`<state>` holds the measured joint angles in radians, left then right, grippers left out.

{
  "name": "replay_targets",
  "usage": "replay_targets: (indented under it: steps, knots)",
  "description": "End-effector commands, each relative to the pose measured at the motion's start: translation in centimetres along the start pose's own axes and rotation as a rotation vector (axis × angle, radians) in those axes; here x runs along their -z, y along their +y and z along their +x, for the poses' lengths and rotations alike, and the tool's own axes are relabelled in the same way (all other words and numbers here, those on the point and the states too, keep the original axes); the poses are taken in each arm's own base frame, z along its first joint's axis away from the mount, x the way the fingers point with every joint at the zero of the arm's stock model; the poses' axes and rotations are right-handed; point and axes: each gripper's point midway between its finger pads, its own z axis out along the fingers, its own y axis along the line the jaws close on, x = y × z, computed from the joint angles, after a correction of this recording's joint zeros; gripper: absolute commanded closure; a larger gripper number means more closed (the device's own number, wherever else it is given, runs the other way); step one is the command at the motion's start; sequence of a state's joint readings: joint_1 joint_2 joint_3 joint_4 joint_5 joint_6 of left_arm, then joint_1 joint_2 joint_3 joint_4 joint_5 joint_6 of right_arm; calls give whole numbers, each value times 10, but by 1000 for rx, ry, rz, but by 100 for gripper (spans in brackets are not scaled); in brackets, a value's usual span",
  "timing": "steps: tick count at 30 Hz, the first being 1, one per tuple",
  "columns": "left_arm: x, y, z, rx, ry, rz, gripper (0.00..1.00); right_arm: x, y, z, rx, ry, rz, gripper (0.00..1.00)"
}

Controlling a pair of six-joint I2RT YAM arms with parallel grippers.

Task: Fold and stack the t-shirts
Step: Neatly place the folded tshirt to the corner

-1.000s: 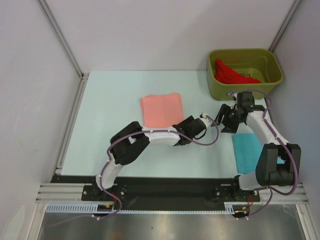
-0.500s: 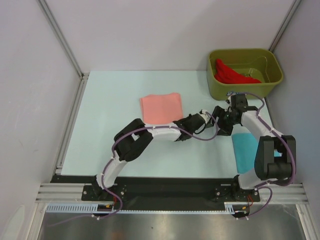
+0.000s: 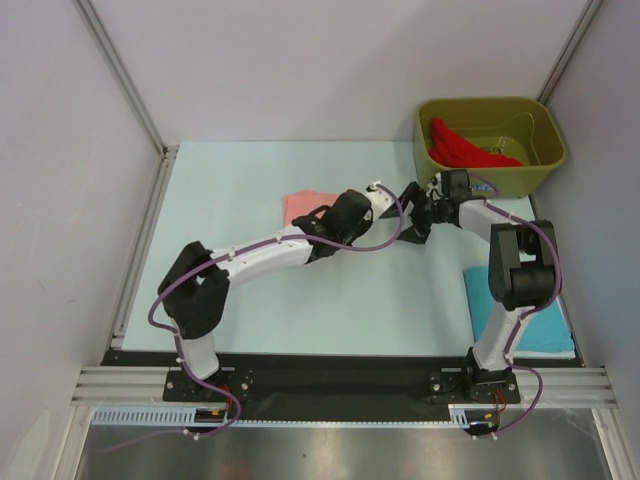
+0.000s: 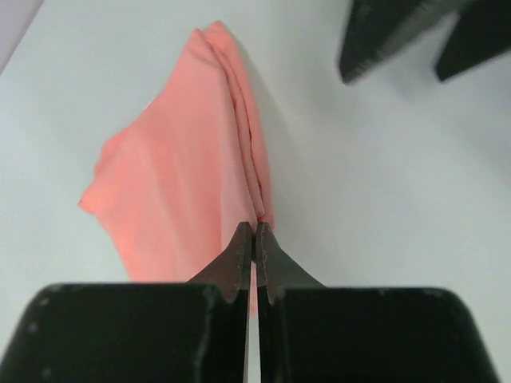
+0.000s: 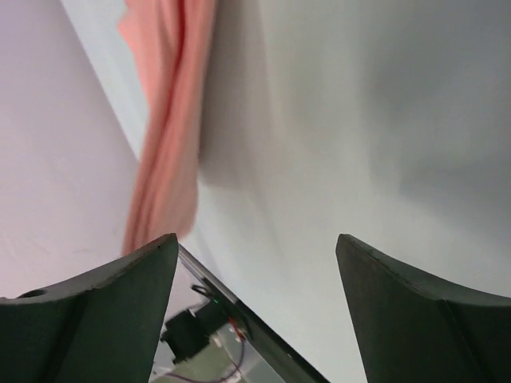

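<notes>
The left end effector (image 4: 254, 239) is clenched on the folded edge of the salmon-pink t-shirt (image 4: 184, 183), at the middle of the table (image 3: 250, 290). The shirt's long axis runs from the fingertips toward the upper left of the left wrist view. The right end effector (image 5: 255, 295) gapes, released, over bare table. The turquoise t-shirt (image 3: 545, 330) lies lower right, and the red t-shirt (image 3: 455, 148) sits in the green tub (image 3: 540, 170), upper right.

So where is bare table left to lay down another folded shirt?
Free: the left part between the side rail and the salmon-pink folded t-shirt, and the near middle, left of the turquoise-blue t-shirt. Crowded: beside the olive-green plastic tub, where left gripper and right gripper meet.
</notes>
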<state>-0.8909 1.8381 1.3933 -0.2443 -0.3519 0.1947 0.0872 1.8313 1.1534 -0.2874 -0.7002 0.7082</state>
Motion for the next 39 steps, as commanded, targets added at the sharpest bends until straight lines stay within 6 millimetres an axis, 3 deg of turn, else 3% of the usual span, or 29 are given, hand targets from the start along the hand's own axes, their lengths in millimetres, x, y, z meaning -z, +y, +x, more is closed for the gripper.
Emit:
replay_targets:
  steps: [1, 4, 6, 7, 8, 10, 11, 13, 20, 24, 28, 32, 35, 39]
  knots:
    - [14, -3, 4, 31, -12, 68, 100, -13, 67, -35, 26, -53, -189, 13]
    - [19, -1, 7, 40, -5, 73, 100, -43, 71, -39, 13, -21, -189, 9]
    - [22, -1, 8, 50, -7, 76, 100, -52, 87, -47, 16, -24, -219, 7]
    - [22, -2, 8, 51, -6, 81, 100, -69, 81, -43, -3, -1, -205, 1]
    - [23, -2, 8, 54, -5, 83, 100, -72, 90, -49, 5, -5, -216, 0]
    - [26, -1, 6, 60, -11, 86, 100, -91, 76, -44, -23, 35, -161, 0]
    - [27, 1, 4, 66, -16, 83, 100, -95, 83, -44, -4, 34, -154, 2]
    - [31, 3, 2, 65, -22, 80, 99, -101, 69, -43, 22, 21, -59, 3]
    - [42, 9, 2, 57, -18, 78, 100, -94, 56, -37, 156, -33, 72, 8]
    - [43, 11, 8, 53, -6, 71, 100, -67, 67, -50, 268, -125, 137, 4]
    - [46, 12, 6, 60, -13, 73, 100, -51, 60, -43, 265, -113, 190, 1]
    - [51, 12, 5, 75, -17, 80, 100, -65, 47, -19, 181, -61, 153, 0]
    - [58, 13, 4, 89, -25, 86, 100, -77, 54, -11, 136, -50, 112, 1]
    - [65, 15, 5, 95, -28, 84, 100, -82, 50, -1, 101, -55, 153, 4]
